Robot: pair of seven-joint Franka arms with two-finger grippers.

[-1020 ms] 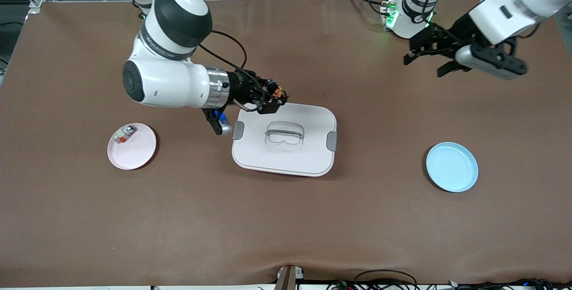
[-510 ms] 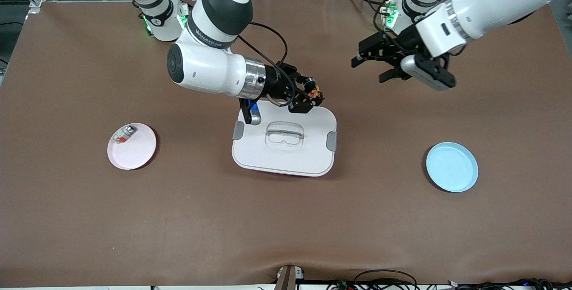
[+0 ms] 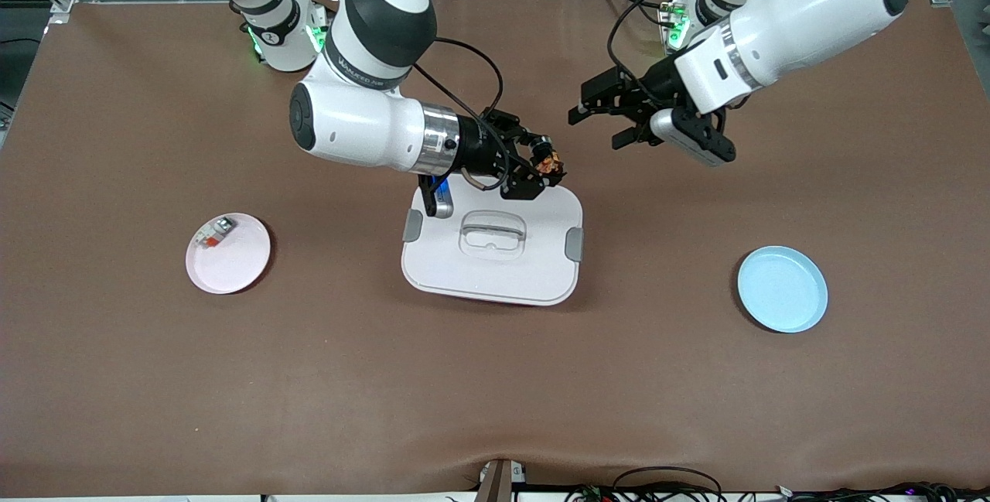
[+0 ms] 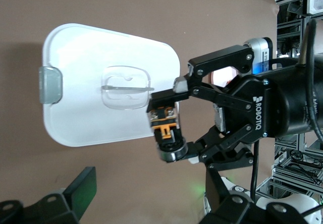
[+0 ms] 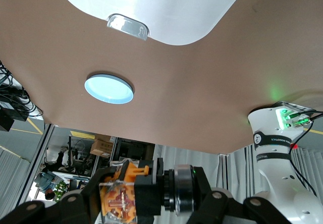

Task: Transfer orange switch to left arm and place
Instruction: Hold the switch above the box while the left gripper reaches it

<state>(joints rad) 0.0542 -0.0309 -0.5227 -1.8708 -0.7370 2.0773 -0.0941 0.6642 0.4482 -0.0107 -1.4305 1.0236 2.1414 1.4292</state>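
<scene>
Brown table (image 3: 495, 378), right gripper (image 3: 541, 169) holding orange switch (image 3: 550, 164), apparently over box (image 3: 495, 243)

Right gripper (image 5: 151, 196) cut off at edge of right wrist view, fingertips in frame. Box (image 5: 156, 9) only partly in frame there, one latch visible. Left gripper (image 4: 60, 204) barely enters left wrist view, both fingers showing. Small component on pink plate (image 3: 228, 253) too small to identify. Box corner under right gripper hidden in front view.
</scene>
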